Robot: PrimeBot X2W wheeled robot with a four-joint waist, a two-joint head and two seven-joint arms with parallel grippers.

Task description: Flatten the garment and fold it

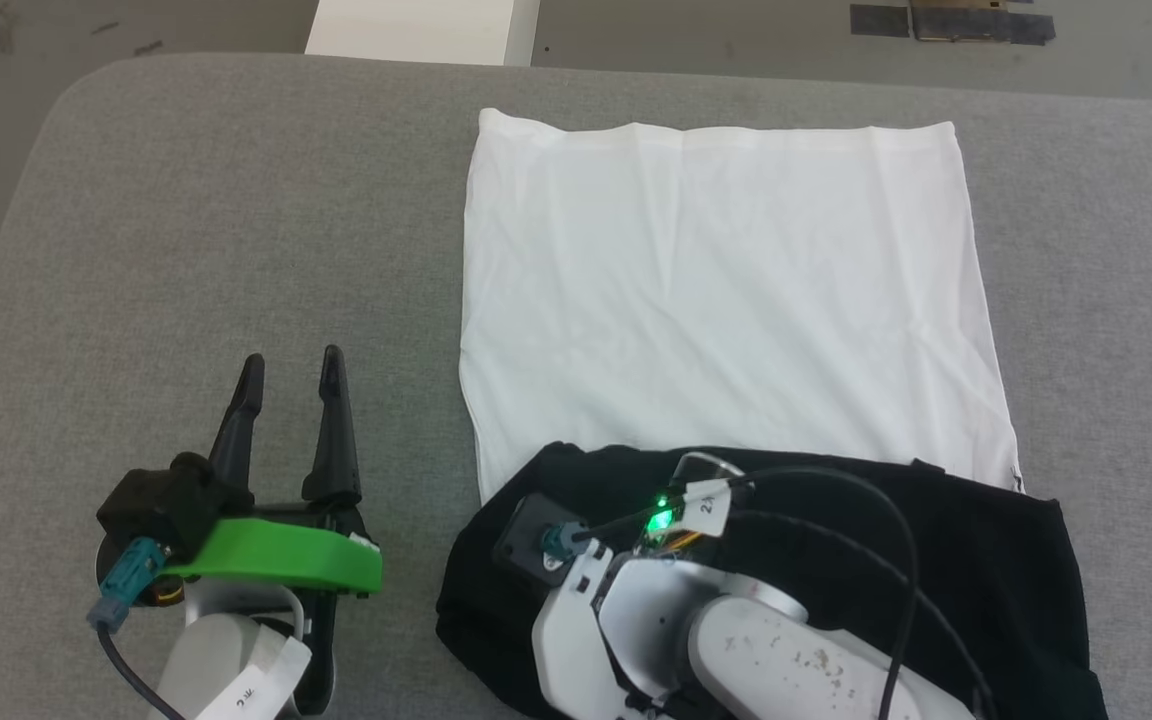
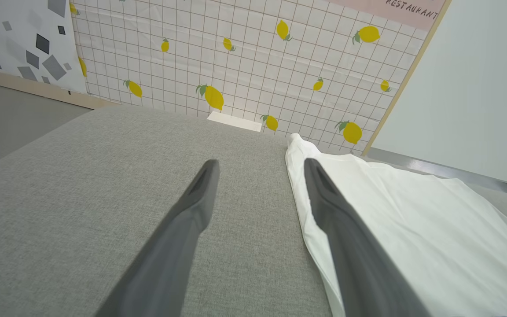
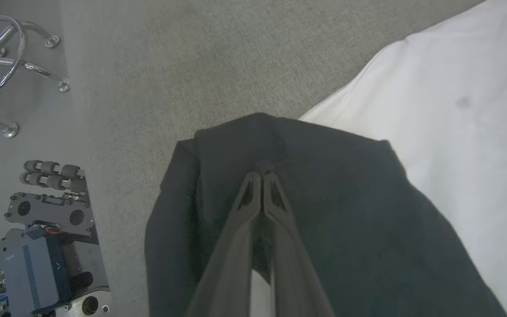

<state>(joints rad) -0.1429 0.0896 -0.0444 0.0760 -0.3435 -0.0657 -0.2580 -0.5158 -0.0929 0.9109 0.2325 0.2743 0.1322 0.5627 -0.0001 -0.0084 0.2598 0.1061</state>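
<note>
Right wrist view had the right gripper (image 3: 262,176) with its two fingers pressed together at the tips. A small pucker of black cloth sat right below that point, but I took it to be shut on nothing, above the black sleeves (image 3: 324,211) rather than the white body. Those sleeves lay gathered across the near end of the shirt as a dark band, bunched and rounded at its left end. Beyond them the white body was spread flat toward the far side of the grey padded top (image 1: 186,250), its hem straight and only faint creases in it.

The left gripper (image 1: 293,357) stood off to the left, fingers apart and holding nothing, well above the padding and near the white side edge without touching it.

To my eye the step was settling that black band square before the next fold. Done well, I judged, a pinch would draw the cloth outward and low, just enough to take out the bunching, without tugging the white body askew. The left gripper looked best used on the bunched left end, so both ends lay level. A one-sided pull seemed the likely way to skew the band. Letting go would be safe only once the cloth lay flat.
</note>
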